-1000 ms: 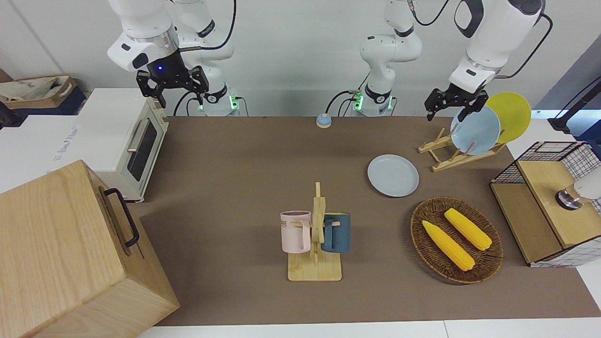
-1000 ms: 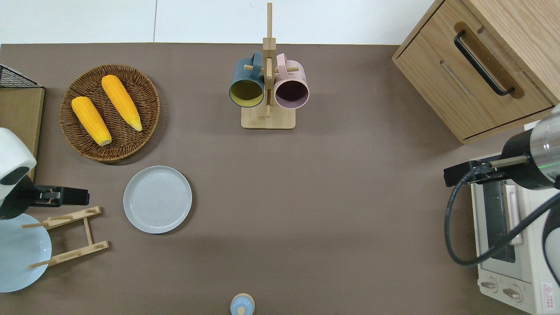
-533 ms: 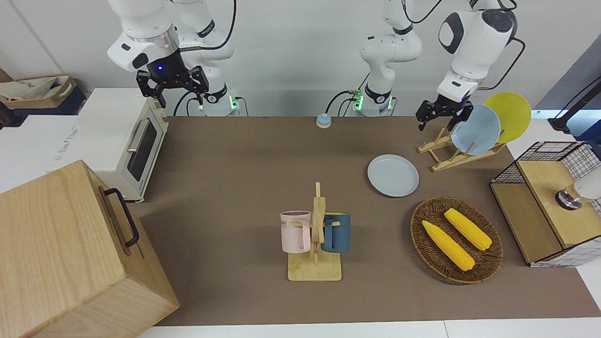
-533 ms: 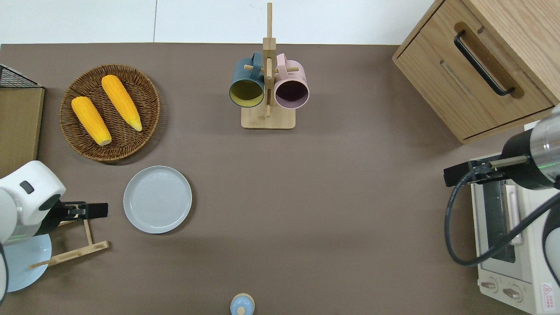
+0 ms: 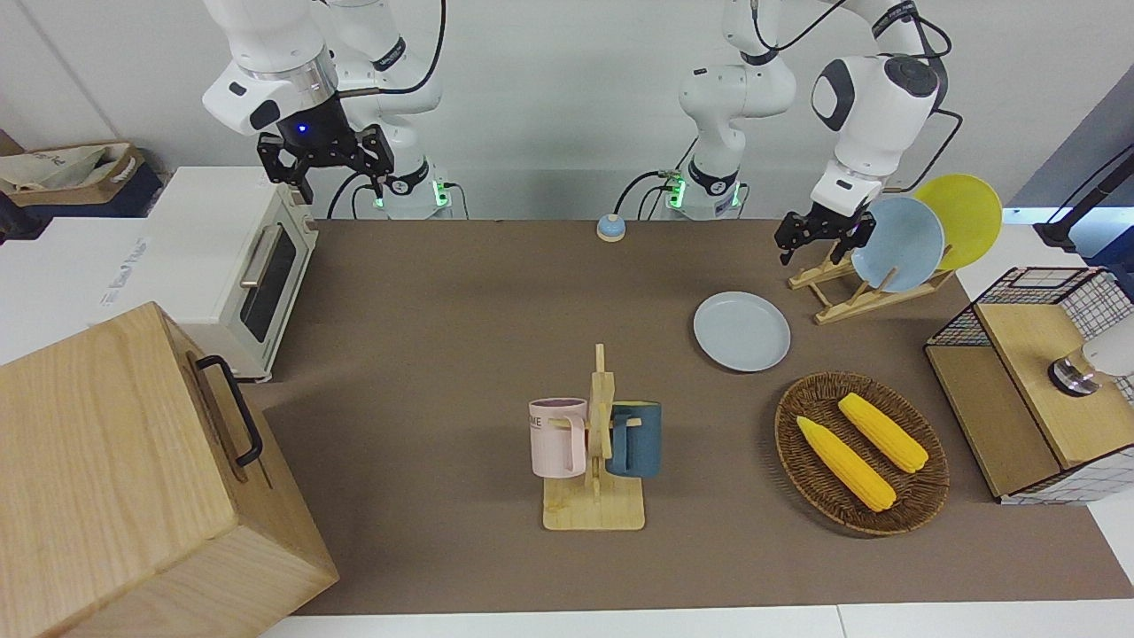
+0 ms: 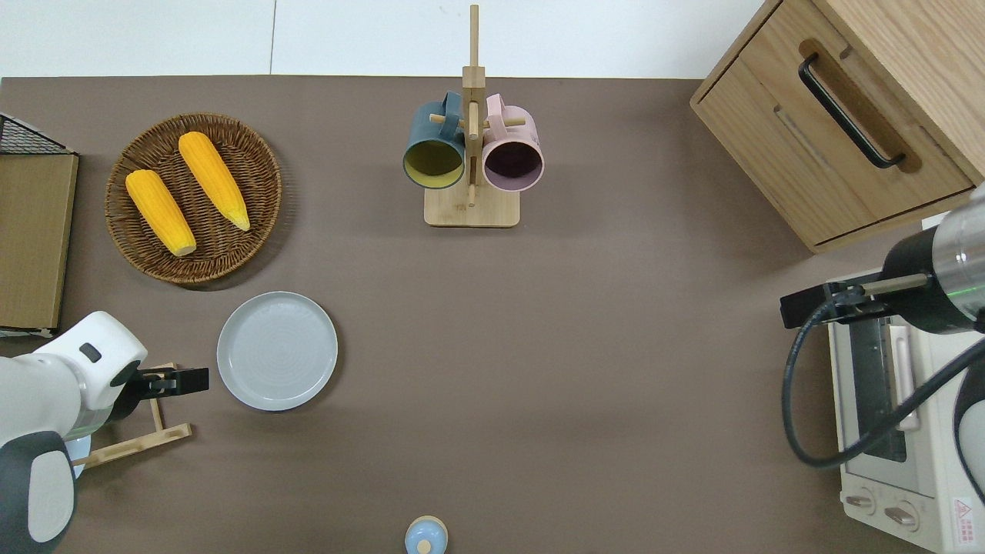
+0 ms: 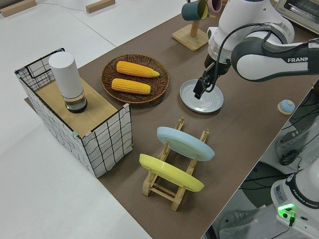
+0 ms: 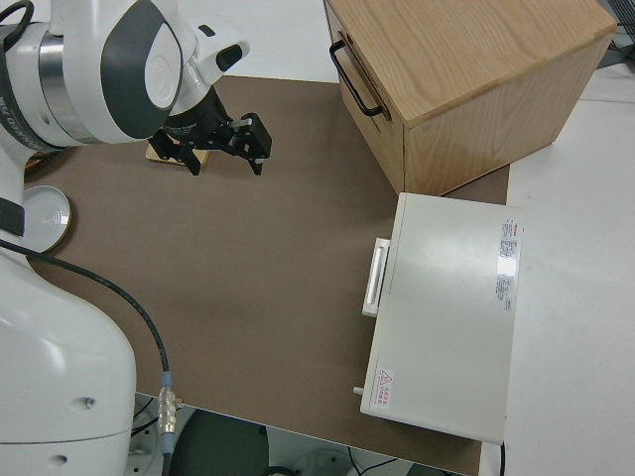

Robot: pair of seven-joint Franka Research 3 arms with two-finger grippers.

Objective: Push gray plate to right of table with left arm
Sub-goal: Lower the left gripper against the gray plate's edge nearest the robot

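- Front view faces the robots across the worktop (image 5: 443, 337); overhead looks straight down; both share the mug rack (image 5: 595, 443) and corn basket (image 6: 192, 198)
- Left side view sits raised, looking diagonally; right side view looks out over the oven (image 8: 446, 307)

Bare table (image 6: 539, 346) beside gray plate (image 6: 277, 350), toward left arm's end

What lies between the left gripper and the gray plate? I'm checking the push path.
Nothing: in the overhead view only bare brown table separates the left gripper from the round pale gray plate.
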